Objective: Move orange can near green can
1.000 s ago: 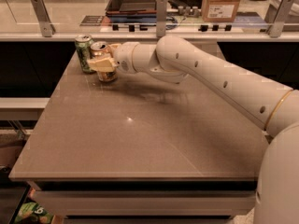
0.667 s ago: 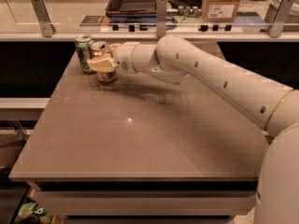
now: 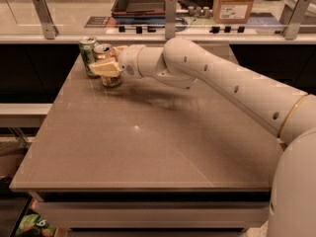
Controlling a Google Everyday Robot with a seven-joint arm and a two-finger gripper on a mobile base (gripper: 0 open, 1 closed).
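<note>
- Orange-gold aluminium drink can with a silver top (image 3: pixel 111 79): stands upright at the far left corner of the table. Its lower body and part of its top are visible; its middle is covered by a gripper finger.
- Green aluminium drink can with a mottled pale pattern and a silver top (image 3: pixel 88 56): stands upright just to the left of the orange can. The two are very close; whether they touch cannot be told.
- Two-finger gripper with cream-coloured fingers (image 3: pixel 105 59): at the far left corner of the table, open around the orange can. One finger (image 3: pixel 102 68) crosses the near side of the can, and the other lies behind it on the far side.
- White, smooth-shelled robot arm with small dark dots and a gold ring at one joint (image 3: pixel 222 83): reaches from the lower right edge of the view diagonally across the table to the gripper. It passes above the tabletop and casts a soft shadow on it.
- Flat grey-brown rectangular table (image 3: pixel 148 147): bears both cans near its far left corner.
- Pale counter behind the table, fronted by a low clear panel held in metal posts (image 3: pixel 170 15): carries a dark rectangular tray (image 3: pixel 140 1) and a brown cardboard box with a white label (image 3: pixel 232 4).
- Green printed package (image 3: pixel 34 226): lies on the floor below the near left corner of the table, partly cut off by the edge of the view.
</note>
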